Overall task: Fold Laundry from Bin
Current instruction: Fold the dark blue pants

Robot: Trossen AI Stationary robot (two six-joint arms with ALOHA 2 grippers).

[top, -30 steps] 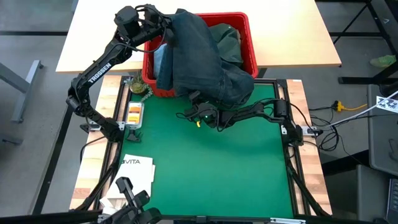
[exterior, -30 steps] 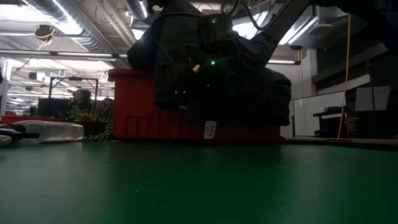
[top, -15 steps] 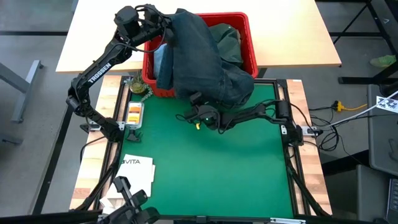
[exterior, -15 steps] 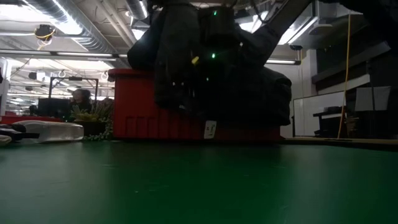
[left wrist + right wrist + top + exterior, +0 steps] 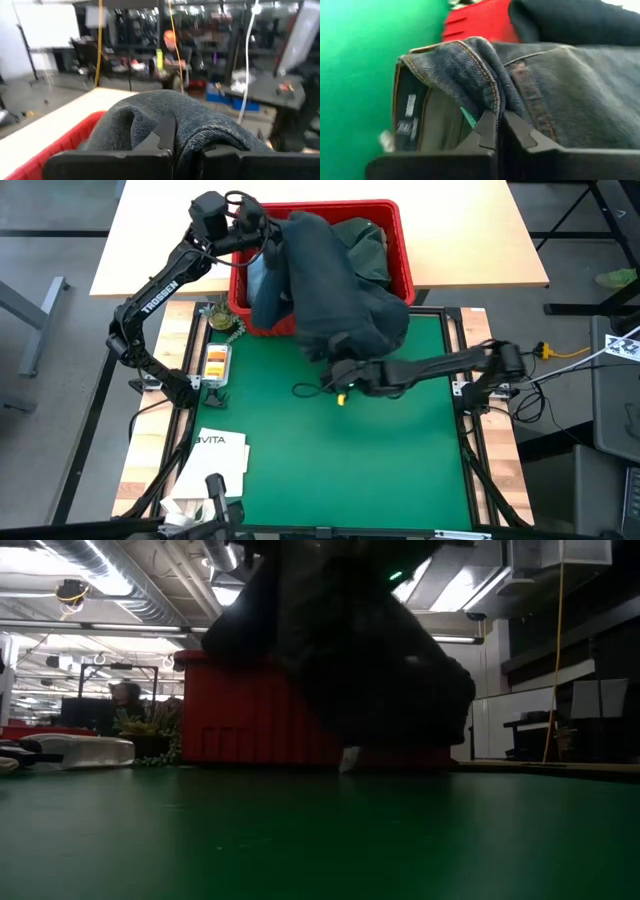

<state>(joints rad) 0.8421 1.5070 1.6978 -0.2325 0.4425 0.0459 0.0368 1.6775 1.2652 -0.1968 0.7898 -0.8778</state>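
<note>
In the high view, the dark navy-grey trousers [image 5: 335, 290] are seen draped from the red bin [image 5: 395, 250] over its near wall and down onto the green mat [image 5: 330, 450]. The left gripper [image 5: 262, 232] is raised above the bin's left part and is pinched on the upper end of the trousers, while the right gripper [image 5: 335, 368] is placed low over the mat, its fingers pressed together on the garment's waistband. A dark green garment [image 5: 365, 242] is left lying inside the bin, and a white paper bag [image 5: 215, 455] is seen at the mat's near left corner. In the low view, the hanging trousers [image 5: 350, 660] are shown as a dark mass before the red bin [image 5: 240, 725], with a small white tag [image 5: 349, 759] just above the mat. In the left wrist view, grey cloth [image 5: 200, 125] is bunched between the fingers [image 5: 165, 135] above the bin's red rim [image 5: 50, 145]. In the right wrist view, the stitched denim waistband [image 5: 470, 70] is clamped between the closed fingers [image 5: 487, 127], with the mat and bin behind.
</note>
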